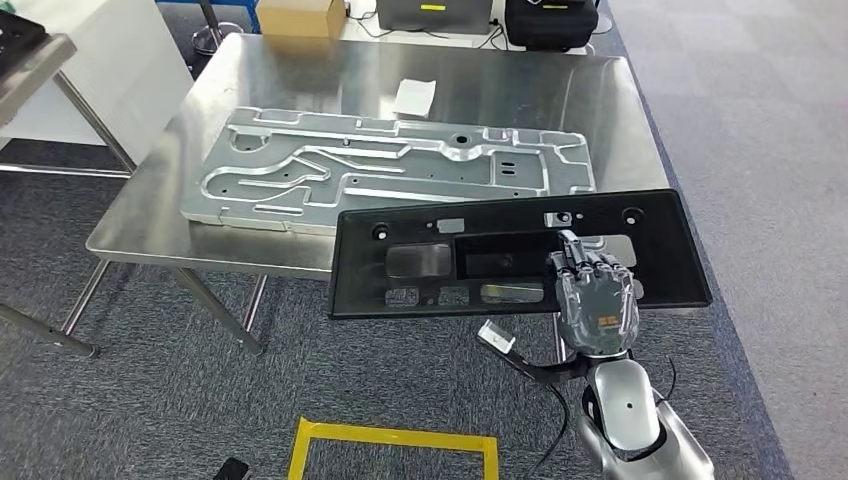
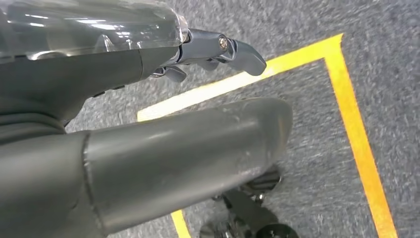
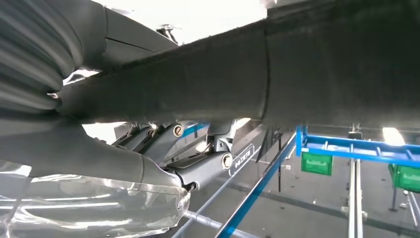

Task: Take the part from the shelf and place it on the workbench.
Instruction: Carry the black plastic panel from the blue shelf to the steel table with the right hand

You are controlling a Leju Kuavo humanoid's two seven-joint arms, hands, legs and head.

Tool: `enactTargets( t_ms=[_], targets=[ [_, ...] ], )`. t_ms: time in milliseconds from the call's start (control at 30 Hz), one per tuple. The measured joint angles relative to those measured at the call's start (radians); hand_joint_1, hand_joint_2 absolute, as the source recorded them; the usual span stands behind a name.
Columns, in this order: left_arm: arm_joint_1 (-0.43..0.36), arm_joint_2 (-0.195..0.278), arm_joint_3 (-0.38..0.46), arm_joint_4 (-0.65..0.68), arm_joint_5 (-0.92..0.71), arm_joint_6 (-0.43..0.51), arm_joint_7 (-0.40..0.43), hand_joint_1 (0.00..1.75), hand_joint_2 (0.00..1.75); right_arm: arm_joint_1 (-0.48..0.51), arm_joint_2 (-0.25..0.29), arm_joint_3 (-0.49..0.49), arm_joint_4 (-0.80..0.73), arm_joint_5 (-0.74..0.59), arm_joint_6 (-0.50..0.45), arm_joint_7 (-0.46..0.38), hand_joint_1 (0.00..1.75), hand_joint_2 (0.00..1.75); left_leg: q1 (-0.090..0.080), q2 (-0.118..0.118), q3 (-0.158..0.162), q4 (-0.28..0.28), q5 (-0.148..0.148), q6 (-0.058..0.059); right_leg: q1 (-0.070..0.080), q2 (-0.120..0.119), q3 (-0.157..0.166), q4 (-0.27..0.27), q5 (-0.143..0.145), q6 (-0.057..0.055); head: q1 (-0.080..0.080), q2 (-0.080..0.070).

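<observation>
A long flat black plastic part (image 1: 420, 262) with rectangular cut-outs hangs level over the near edge of the steel workbench (image 1: 520, 95). My right hand (image 1: 595, 295) holds it from below near its right half, fingers lying over its top face. In the right wrist view the dark thumb (image 3: 322, 59) runs across close in front of the camera. My left hand (image 2: 148, 124) hangs over grey carpet with its fingers (image 2: 233, 49) extended and nothing in them.
A large silver metal panel (image 1: 390, 170) lies across the middle of the workbench, with a small white sheet (image 1: 414, 97) behind it. A cardboard box (image 1: 298, 17) and dark cases stand past the far edge. Yellow floor tape (image 1: 395, 440) marks a square in front of me.
</observation>
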Motion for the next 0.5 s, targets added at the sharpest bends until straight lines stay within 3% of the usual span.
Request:
enactTargets(
  t_ms=[67, 100, 133, 233, 267, 300, 400, 433, 500],
  targets=[
    [0.000, 0.000, -0.002, 0.000, -0.003, 0.000, 0.001, 0.00, 0.00, -0.001, 0.010, -0.012, 0.013, 0.000, 0.006, -0.013, 1.75, 1.75, 0.000, -0.001, 0.017, 0.000, -0.018, 0.000, -0.008, -0.001, -0.084, 0.097, -0.042, 0.009, 0.001, 0.000],
    [0.000, 0.000, -0.003, 0.000, -0.006, -0.001, 0.002, 0.00, 0.00, -0.003, 0.016, -0.019, 0.023, 0.000, 0.012, -0.022, 1.75, 1.75, 0.001, -0.002, 0.029, 0.000, -0.028, -0.001, -0.011, -0.001, -0.109, 0.108, -0.043, 0.012, 0.001, 0.000],
    [0.000, 0.000, -0.005, 0.000, -0.009, -0.002, 0.004, 0.00, 0.00, -0.009, 0.025, -0.027, 0.036, 0.000, 0.018, -0.036, 1.75, 1.75, 0.001, -0.003, 0.044, 0.000, -0.039, -0.004, -0.013, -0.002, -0.119, 0.086, -0.022, 0.013, 0.001, 0.000],
    [-0.004, -0.001, -0.016, 0.000, -0.019, -0.008, 0.008, 0.00, 0.00, -0.046, 0.058, -0.055, 0.094, 0.000, 0.045, -0.089, 1.75, 1.75, 0.002, -0.005, 0.089, -0.001, -0.075, -0.018, -0.012, -0.006, -0.092, -0.090, 0.128, 0.006, 0.002, 0.000],
    [-0.008, -0.001, -0.018, 0.000, -0.021, -0.011, 0.010, 0.00, 0.00, -0.063, 0.070, -0.063, 0.117, 0.000, 0.056, -0.100, 1.75, 1.75, 0.001, -0.005, 0.098, -0.003, -0.085, -0.024, -0.009, -0.006, -0.084, -0.128, 0.158, 0.000, 0.002, 0.000],
    [-0.012, -0.001, -0.020, 0.000, -0.023, -0.013, 0.011, 0.00, 0.00, -0.080, 0.084, -0.068, 0.139, 0.000, 0.066, -0.107, 1.75, 1.75, 0.001, -0.005, 0.106, -0.005, -0.090, -0.031, -0.006, -0.006, -0.081, -0.146, 0.170, -0.008, 0.002, 0.000],
    [-0.021, 0.000, -0.029, 0.000, -0.032, -0.019, 0.016, 0.00, 0.00, -0.139, 0.126, -0.072, 0.208, 0.000, 0.087, -0.116, 1.75, 1.75, 0.001, -0.002, 0.118, 0.008, -0.091, -0.049, -0.006, -0.001, -0.056, -0.158, 0.156, -0.034, 0.001, 0.000],
    [-0.025, -0.001, -0.033, 0.000, -0.034, -0.020, 0.018, 0.00, 0.00, -0.156, 0.137, -0.072, 0.228, 0.000, 0.090, -0.116, 1.75, 1.75, 0.002, -0.001, 0.105, 0.038, -0.090, -0.054, -0.007, -0.001, -0.043, -0.163, 0.151, -0.042, -0.002, 0.000],
    [-0.030, -0.001, -0.038, 0.000, -0.034, -0.021, 0.019, 0.00, 0.00, -0.182, 0.159, -0.072, 0.260, 0.000, 0.094, -0.115, 1.75, 1.75, 0.004, 0.001, 0.040, 0.150, -0.109, -0.060, -0.005, -0.001, -0.018, -0.169, 0.137, -0.053, -0.006, 0.000]
  ],
)
